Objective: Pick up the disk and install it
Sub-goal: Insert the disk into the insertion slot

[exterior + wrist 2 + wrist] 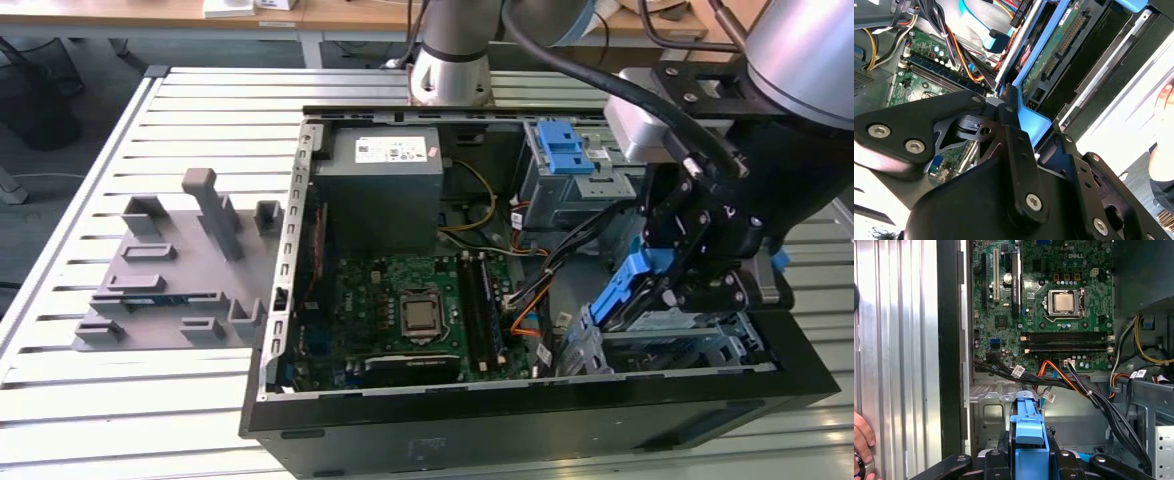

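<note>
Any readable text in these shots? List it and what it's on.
Only one word I can quote reliably.
On the power supply sticker: print too small to read.
On the motherboard: "DELL" in white silkscreen; other marks too small.
On the cable tags: blurred.
On the disk: circuit-board side showing, no legible print.

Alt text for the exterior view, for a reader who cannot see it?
The gripper holds the disk, tilted, over the metal drive cage in the open computer case, at the exterior view's right. A grey fixture lies on the slatted table beside the case.
</note>
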Controlling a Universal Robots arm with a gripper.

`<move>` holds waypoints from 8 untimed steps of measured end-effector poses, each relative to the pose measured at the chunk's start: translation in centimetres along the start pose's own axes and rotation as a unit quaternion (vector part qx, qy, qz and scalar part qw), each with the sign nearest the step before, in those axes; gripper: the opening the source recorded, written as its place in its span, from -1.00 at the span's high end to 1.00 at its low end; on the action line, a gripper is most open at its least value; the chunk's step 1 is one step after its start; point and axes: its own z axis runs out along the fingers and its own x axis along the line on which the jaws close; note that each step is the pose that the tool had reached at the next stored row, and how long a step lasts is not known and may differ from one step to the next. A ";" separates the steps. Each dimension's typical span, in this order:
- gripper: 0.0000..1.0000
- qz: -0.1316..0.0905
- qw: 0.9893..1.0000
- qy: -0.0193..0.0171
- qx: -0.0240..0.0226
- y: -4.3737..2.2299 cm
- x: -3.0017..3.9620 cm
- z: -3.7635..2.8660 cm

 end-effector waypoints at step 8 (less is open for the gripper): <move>0.27 0.000 1.000 0.000 0.000 0.00 0.01 0.36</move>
